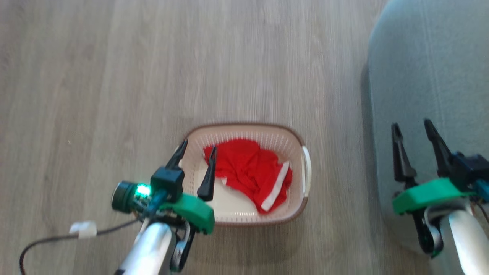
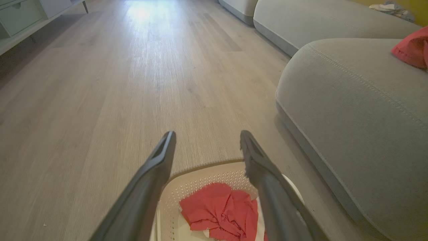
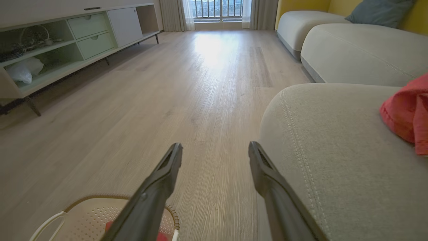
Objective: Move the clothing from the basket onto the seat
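A crumpled red garment with a white band (image 1: 252,172) (image 2: 219,211) lies in the cream basket (image 1: 248,133) (image 2: 200,177) (image 3: 87,214) on the floor. My left gripper (image 1: 198,149) (image 2: 207,140) hangs open over the basket's left part, above the fabric and not touching it. Another red garment (image 2: 413,48) (image 3: 406,112) rests on the grey-green seat (image 1: 428,68) (image 2: 351,110) (image 3: 334,144). Over the seat's near edge, my right gripper (image 1: 412,128) (image 3: 215,150) stands open and empty.
Pale wood floor (image 1: 153,68) stretches ahead and to the left. A dark cable with a white tag (image 1: 82,229) trails by my left arm. A low cabinet with shelves and drawers (image 3: 67,43) lines the far left wall. More sofa sections (image 3: 351,43) extend behind the seat.
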Robot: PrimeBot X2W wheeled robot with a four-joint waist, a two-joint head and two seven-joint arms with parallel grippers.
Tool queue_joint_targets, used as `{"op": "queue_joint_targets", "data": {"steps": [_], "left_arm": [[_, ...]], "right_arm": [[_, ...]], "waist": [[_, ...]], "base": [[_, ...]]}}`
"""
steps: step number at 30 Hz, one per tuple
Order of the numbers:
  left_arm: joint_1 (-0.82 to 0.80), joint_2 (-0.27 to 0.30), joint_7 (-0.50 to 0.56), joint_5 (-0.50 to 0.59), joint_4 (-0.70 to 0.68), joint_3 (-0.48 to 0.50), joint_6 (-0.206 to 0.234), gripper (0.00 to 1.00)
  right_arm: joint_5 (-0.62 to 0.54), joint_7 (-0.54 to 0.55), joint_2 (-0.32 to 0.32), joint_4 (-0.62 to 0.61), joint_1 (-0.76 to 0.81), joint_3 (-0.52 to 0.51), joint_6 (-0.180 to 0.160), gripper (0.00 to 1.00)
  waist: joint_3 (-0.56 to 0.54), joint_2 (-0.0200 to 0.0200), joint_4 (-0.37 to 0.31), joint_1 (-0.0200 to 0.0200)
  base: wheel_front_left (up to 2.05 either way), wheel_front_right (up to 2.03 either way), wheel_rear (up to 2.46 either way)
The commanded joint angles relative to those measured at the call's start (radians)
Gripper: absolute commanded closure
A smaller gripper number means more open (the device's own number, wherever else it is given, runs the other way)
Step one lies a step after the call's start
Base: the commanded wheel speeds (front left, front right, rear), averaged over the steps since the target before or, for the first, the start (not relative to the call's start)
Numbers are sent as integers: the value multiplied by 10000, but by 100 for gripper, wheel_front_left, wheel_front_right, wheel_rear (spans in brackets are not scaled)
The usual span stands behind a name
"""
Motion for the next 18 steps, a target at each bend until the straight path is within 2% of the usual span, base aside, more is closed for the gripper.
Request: {"op": "queue_joint_targets", "data": {"steps": [1,6,9,14,15,18], "left_arm": [[-639,1,-51,-96,137,171,-36,0],[-1772,1,-51,20,1656,-254,-255,0],[-2600,1,-51,334,2776,-484,-107,0],[-3972,1,-51,211,4115,-795,-238,0],[-3972,1,-51,211,4115,-795,-238,0],[-4928,1,-51,141,5365,-956,-607,0]], "right_arm": [[-128,-66,-186,-394,-471,368,-2,0],[-162,-66,-349,-769,-1181,547,-2,0],[-201,-66,-392,-1093,-1513,629,-2,0],[-326,-66,-326,-1695,-1975,734,-2,0],[-326,-66,-326,-1695,-1975,734,-2,0],[-474,-66,-99,-2178,-2183,876,-2,0]], "waist": [[1136,0,-374,-1],[2590,0,-792,-1],[3483,0,-1030,-1],[4815,0,-1383,-1],[4815,0,-1383,-1],[5665,0,-1677,-1]], "base": [[0,0,0],[0,0,0],[0,0,0],[0,0,0],[0,0,0],[0,0,0]]}}
